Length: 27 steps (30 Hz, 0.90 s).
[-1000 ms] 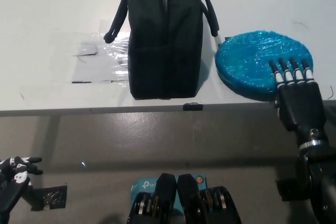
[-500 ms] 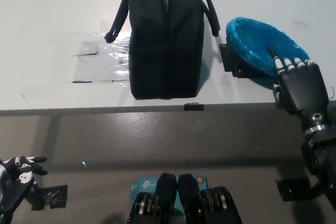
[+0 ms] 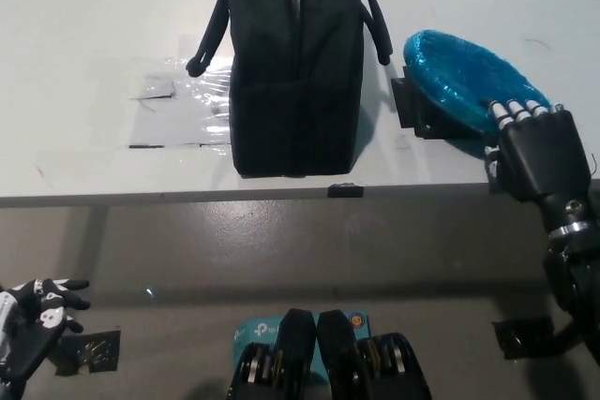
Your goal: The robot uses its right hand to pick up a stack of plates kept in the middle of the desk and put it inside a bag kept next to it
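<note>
Gripping the near edge of the blue stack of plates [image 3: 464,70] with the black right hand [image 3: 536,155], fingers curling over its rim. Tilting the stack up off the white surface [image 3: 84,35], just right of the upright black bag [image 3: 296,63]. Resting low at lower left, white left hand [image 3: 36,311], fingers apart, holding nothing.

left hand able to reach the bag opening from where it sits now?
Probably not. The left hand rests low, below the desk edge, far from the bag. Nothing blocks it, though.
</note>
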Each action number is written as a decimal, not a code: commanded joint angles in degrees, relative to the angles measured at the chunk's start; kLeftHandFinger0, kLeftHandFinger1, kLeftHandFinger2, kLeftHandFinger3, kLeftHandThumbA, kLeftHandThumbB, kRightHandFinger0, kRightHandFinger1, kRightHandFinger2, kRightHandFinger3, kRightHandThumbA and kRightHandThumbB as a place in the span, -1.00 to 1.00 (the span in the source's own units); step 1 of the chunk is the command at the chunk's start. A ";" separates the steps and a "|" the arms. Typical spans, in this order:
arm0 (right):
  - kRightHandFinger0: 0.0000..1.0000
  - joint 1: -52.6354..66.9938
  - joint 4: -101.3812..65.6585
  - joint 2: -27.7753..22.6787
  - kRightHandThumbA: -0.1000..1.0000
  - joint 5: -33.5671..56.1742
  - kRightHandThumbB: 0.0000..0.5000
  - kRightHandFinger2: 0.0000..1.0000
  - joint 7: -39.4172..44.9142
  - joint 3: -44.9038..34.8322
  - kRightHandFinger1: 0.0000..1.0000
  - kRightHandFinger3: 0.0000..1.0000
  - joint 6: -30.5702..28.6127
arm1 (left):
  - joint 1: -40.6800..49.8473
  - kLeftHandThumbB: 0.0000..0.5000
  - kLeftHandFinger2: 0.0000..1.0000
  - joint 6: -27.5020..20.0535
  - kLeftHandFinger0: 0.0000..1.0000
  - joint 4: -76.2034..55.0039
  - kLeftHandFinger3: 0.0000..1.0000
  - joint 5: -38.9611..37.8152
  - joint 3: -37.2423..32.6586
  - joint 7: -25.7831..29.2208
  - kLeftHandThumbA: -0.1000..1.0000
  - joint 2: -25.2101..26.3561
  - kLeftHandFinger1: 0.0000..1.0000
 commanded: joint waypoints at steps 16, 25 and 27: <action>-1.00 -1.52 -26.18 17.69 -1.00 60.28 -0.22 -0.49 24.64 -33.95 -1.00 -0.61 22.19 | -0.33 0.07 0.20 -2.70 -0.21 -0.26 0.25 0.26 -0.41 -1.75 -1.00 1.96 0.05; -1.00 -5.93 -30.62 20.10 -1.00 70.11 -0.40 -0.34 27.01 -37.67 -1.00 -0.15 25.56 | 0.01 0.05 0.21 -2.07 -0.18 -0.96 0.26 0.49 -0.39 -1.64 -1.00 2.01 0.06; -1.00 -7.46 -31.73 20.37 -1.00 71.94 -0.29 -0.42 26.42 -38.00 -1.00 -0.24 25.56 | 0.04 0.03 0.19 -2.60 -0.18 -0.81 0.24 0.45 -0.34 -1.68 -1.00 1.95 0.05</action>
